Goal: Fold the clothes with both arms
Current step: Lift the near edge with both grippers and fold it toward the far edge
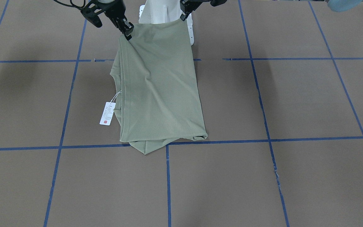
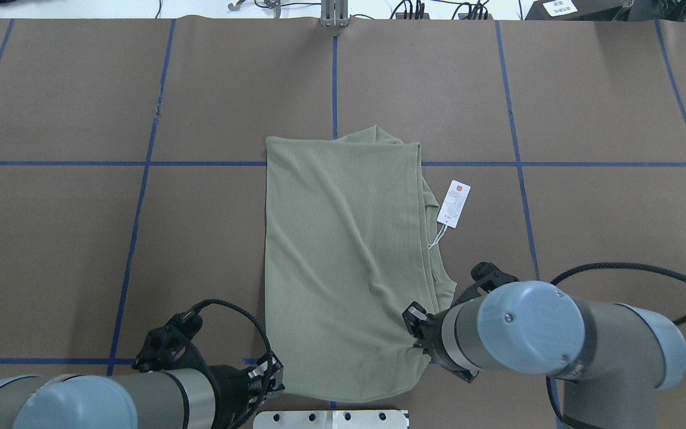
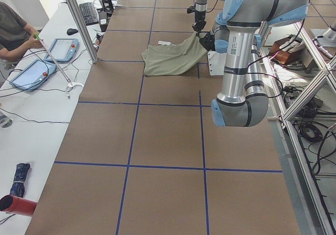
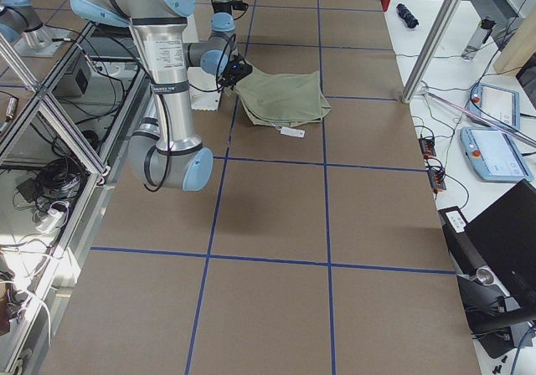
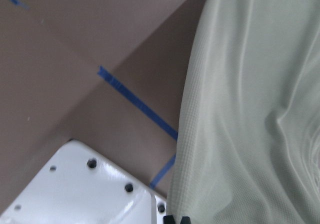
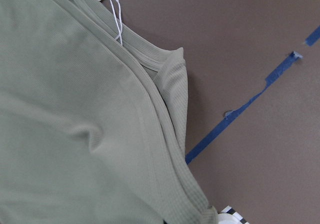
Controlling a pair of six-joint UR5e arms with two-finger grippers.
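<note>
The sage-green shirt (image 2: 343, 262) lies folded into a long strip at the table's middle, its white hang tag (image 2: 454, 204) on a string beside it. My left gripper (image 2: 271, 381) is shut on the strip's near left corner. My right gripper (image 2: 417, 333) is shut on the near right corner. In the front-facing view the right gripper (image 1: 127, 32) and the left gripper (image 1: 183, 16) hold that end of the shirt (image 1: 159, 88) raised above the table by the pedestal. The far end rests on the table. The wrist views show cloth (image 5: 250, 109) (image 6: 75, 109) close up.
The white pedestal base (image 2: 331, 419) sits just under the held edge; it also shows in the left wrist view (image 5: 90, 189). Blue tape lines (image 2: 334, 77) cross the brown table. An operator (image 3: 13, 33) and tablets are beyond the table's far edge.
</note>
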